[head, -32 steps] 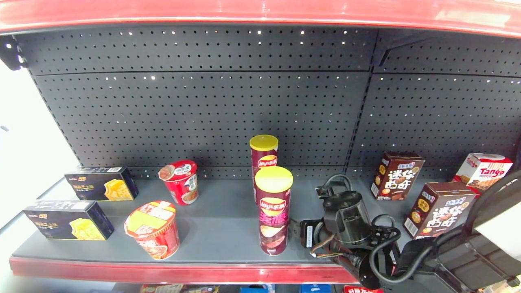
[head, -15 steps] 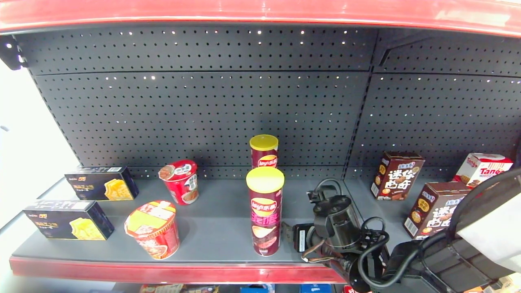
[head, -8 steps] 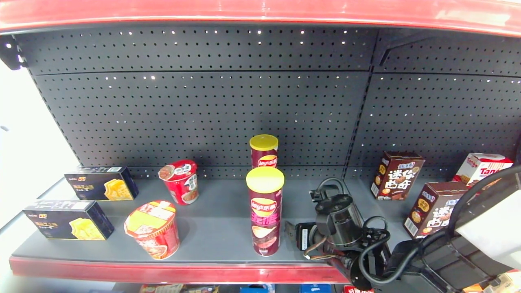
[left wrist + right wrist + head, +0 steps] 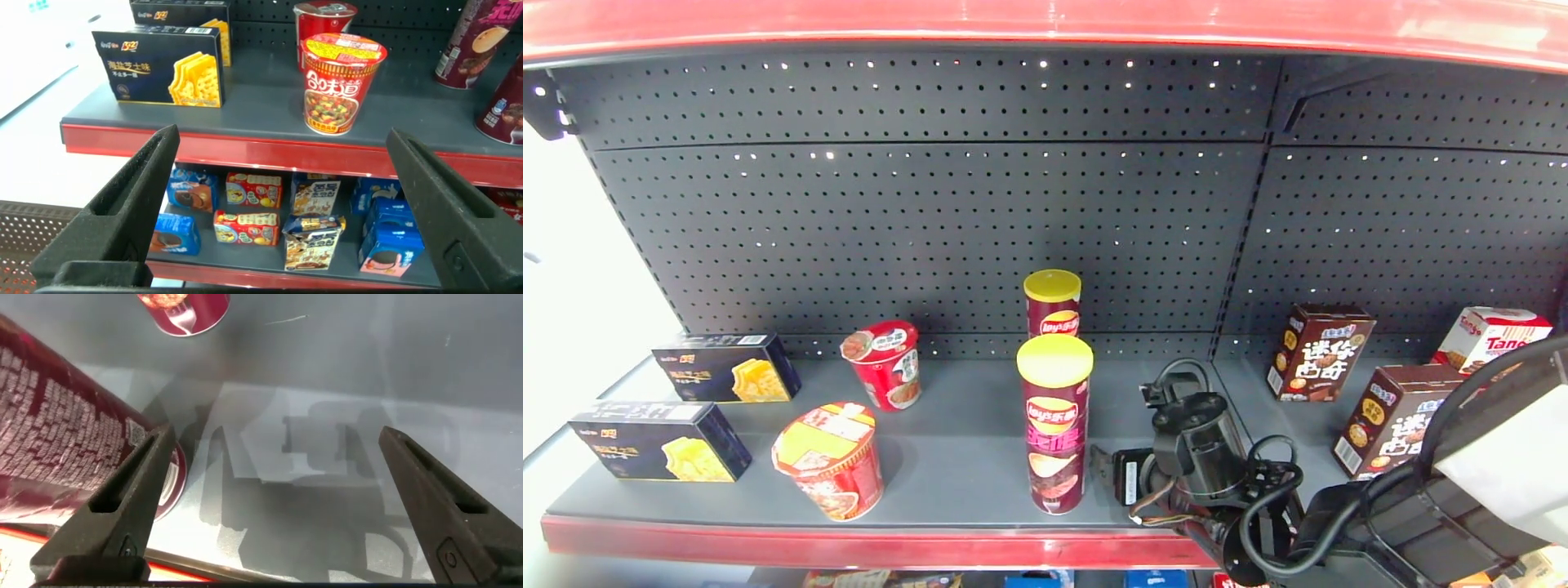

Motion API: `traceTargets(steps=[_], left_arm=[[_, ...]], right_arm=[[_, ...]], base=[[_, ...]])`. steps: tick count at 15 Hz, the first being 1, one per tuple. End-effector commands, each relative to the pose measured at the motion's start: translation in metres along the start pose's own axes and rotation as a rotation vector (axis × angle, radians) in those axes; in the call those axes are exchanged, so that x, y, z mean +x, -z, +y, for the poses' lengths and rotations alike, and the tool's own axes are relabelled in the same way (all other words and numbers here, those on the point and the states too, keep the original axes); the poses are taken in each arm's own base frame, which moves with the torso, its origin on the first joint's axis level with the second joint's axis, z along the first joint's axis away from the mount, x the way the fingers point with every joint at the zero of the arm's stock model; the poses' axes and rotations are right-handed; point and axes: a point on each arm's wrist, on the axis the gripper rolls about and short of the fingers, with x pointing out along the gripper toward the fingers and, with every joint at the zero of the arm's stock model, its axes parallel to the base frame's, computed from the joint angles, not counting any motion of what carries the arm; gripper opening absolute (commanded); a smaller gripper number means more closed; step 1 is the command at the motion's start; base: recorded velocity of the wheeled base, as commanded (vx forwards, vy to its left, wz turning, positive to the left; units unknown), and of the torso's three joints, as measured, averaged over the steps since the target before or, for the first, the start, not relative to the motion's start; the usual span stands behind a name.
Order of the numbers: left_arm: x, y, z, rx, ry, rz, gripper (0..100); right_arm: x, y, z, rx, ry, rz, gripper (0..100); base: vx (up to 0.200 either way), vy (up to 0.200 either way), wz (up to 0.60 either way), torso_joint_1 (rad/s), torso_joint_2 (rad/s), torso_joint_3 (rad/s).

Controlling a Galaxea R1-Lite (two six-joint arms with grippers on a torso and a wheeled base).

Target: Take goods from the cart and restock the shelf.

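Chip can [image 4: 1054,425] just beside right gripper [image 4: 275,437]

Two cans [image 4: 1054,425] [image 4: 1052,304], two cups [image 4: 829,459] [image 4: 884,364], five boxes [image 4: 658,441] [image 4: 725,368] [image 4: 1319,353] [image 4: 1401,418] [image 4: 1490,336]

It was a shop: a grey gondola shelf [image 4: 964,457] with a perforated back panel [image 4: 931,229] and red front rail [image 4: 849,549] carried chip tubes [image 4: 1054,425], cup noodles [image 4: 829,459] and biscuit boxes [image 4: 1319,353], with snack packs [image 4: 249,189] stocked below.
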Motion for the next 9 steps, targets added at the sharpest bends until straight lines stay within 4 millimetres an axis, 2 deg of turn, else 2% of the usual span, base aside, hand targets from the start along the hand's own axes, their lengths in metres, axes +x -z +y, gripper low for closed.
traceTargets(steps=[1, 9], left_arm=[[0.0001, 0.0001, 0.0000, 0.000, 0.000, 0.001, 100], [0.0000, -0.0004, 0.0000, 0.000, 0.000, 0.000, 100]], right_arm=[[-0.0012, 0.0003, 0.0018, -0.002, -0.006, -0.001, 100], [0.0001, 0.0013, 0.0054, -0.005, -0.015, 0.000, 100]], base=[[0.000, 0.000, 0.00, 0.000, 0.00, 0.000], [0.000, 0.000, 0.00, 0.000, 0.00, 0.000]])
